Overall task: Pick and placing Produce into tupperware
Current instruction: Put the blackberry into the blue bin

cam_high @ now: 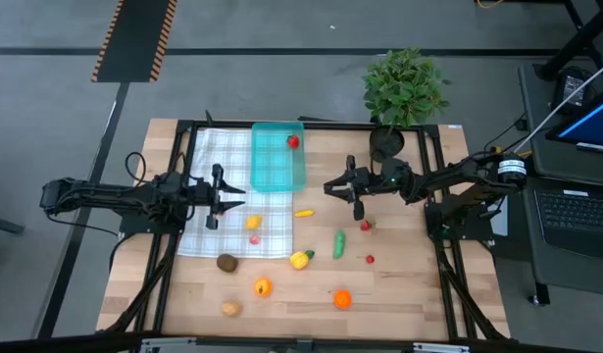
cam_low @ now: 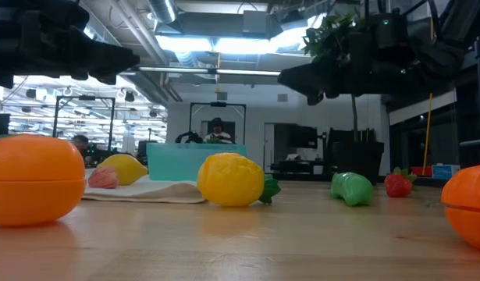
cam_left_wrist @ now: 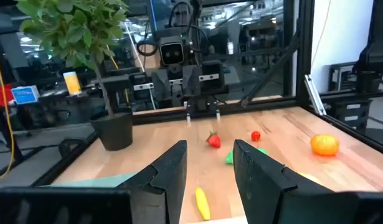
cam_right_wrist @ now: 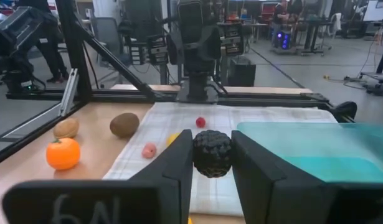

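Observation:
The teal tupperware [cam_high: 277, 162] sits at the far middle of the table with a red piece [cam_high: 293, 141] inside. More produce lies loose: a yellow banana [cam_high: 303, 212], a green piece [cam_high: 338, 243], a strawberry [cam_high: 366, 225], oranges [cam_high: 341, 299] and brown pieces [cam_high: 226, 262]. My right gripper [cam_high: 331, 186] hovers just right of the tupperware, shut on a dark bumpy ball [cam_right_wrist: 211, 152]. My left gripper [cam_high: 236, 196] is open above the white checked cloth, left of the tupperware, with nothing between its fingers [cam_left_wrist: 172, 177]. My right gripper pinches the dark bumpy ball [cam_right_wrist: 211, 163] between its two fingers [cam_right_wrist: 179, 168], one on either side of it. The fingers come roughly level from the table's right. The ball is lifted clear, with the cloth and table showing below it.
A white checked cloth [cam_high: 218, 240] lies under and near the tupperware, with a yellow piece [cam_high: 253, 222] and a pink piece [cam_high: 254, 238] on it. A potted green plant [cam_high: 404, 93] stands at the far right. Black frame rails run along the table's sides.

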